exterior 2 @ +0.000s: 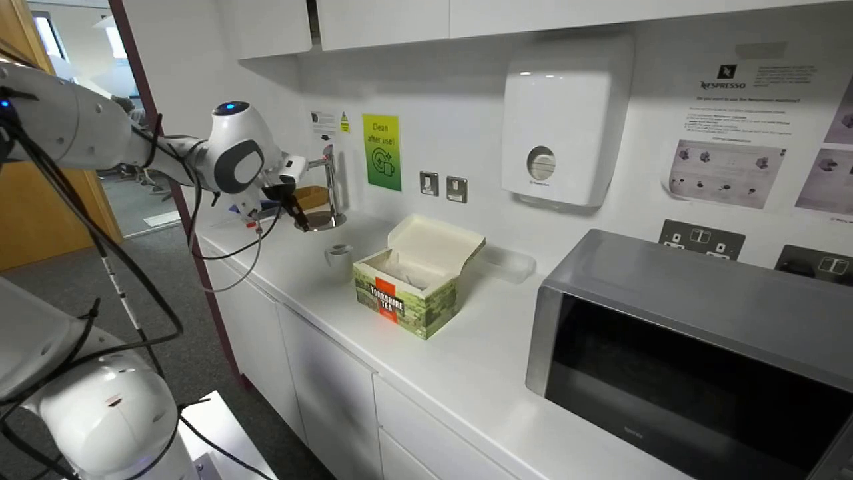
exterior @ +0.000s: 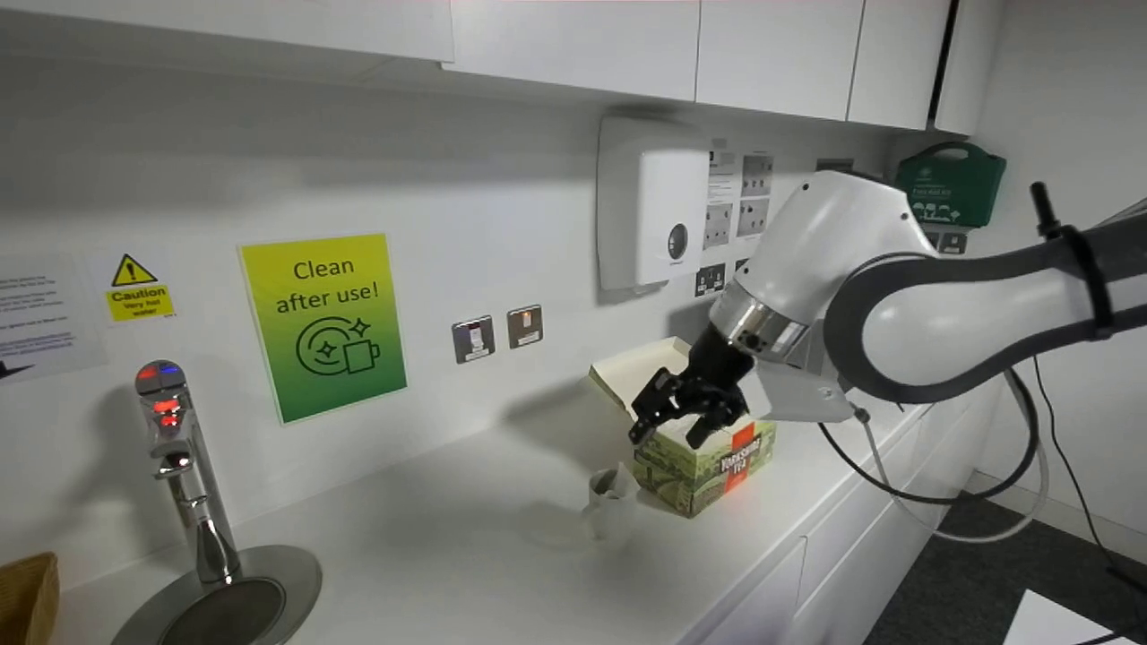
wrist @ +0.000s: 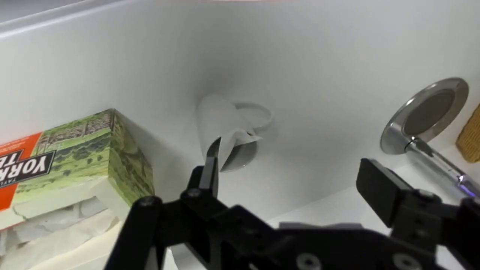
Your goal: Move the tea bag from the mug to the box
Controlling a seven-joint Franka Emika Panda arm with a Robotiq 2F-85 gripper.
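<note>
The small white mug (exterior: 607, 524) stands on the counter beside the box; it also shows in the other views (exterior 2: 339, 263) (wrist: 214, 116). A pale tea bag (wrist: 240, 138) sticks up over the mug's rim, and its lower part is hidden inside. The green, red and white box (exterior: 703, 470) (exterior 2: 410, 308) (wrist: 75, 153) has its cream lid raised, with crumpled pale wrapping inside. My gripper (exterior: 668, 436) (exterior 2: 300, 219) (wrist: 288, 168) is open and empty, above the counter and apart from the mug. In the wrist view, one finger overlaps the mug's rim.
A tap (exterior: 193, 484) with a round drain (exterior: 228, 609) and a wicker basket (wrist: 470, 137) are on the mug's far side from the box. A clear tray (exterior 2: 510, 263) lies behind the box. A microwave (exterior 2: 666, 360) and a wall dispenser (exterior 2: 566, 120) are near.
</note>
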